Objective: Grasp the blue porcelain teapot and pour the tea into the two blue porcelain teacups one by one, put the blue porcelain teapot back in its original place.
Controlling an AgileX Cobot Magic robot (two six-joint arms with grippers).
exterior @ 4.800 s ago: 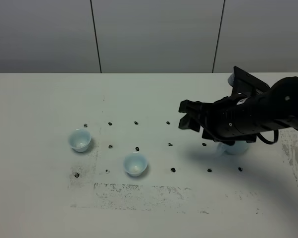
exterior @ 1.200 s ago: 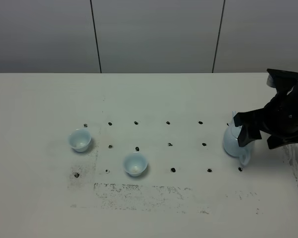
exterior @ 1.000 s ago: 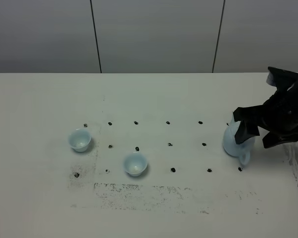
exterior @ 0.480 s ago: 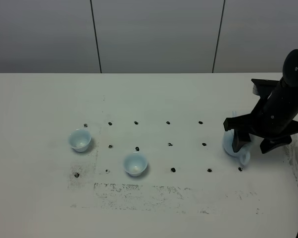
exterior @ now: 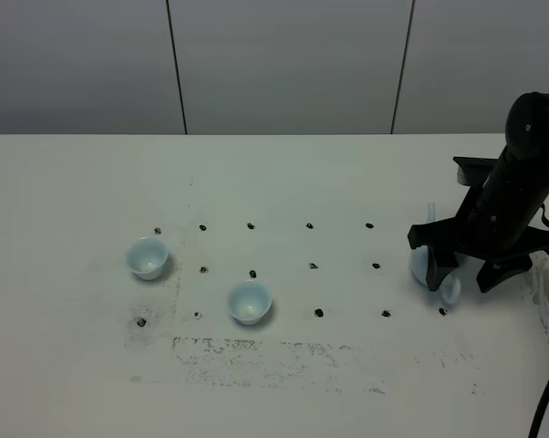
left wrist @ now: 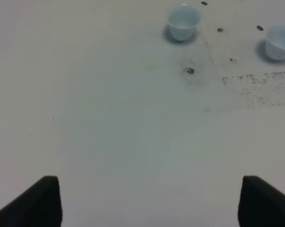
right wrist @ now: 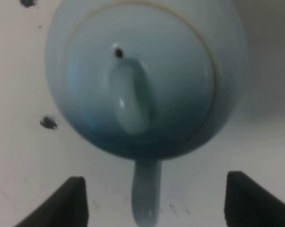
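Left jaws released, nothing between them; one cup [left wrist: 183, 21] and the other cup [left wrist: 280, 41] sit well ahead on the counter [exterior: 302, 383]. Teapot [right wrist: 190, 94] stands directly under my right jaws, which are released, with the handle [right wrist: 145, 201] between them. Grasp step, I reckon: next I clench squarely on the handle, then lift.

1 teapot [right wrist: 171, 71], 2 sm. teacups [exterior: 148, 258] [exterior: 250, 302]

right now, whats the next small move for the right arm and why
Probably lower the right gripper and close it on the handle. The gripper is open directly above the blue porcelain teapot, what looks like the handle lies between its spread fingers, and the pot sits ungrasped on the table.
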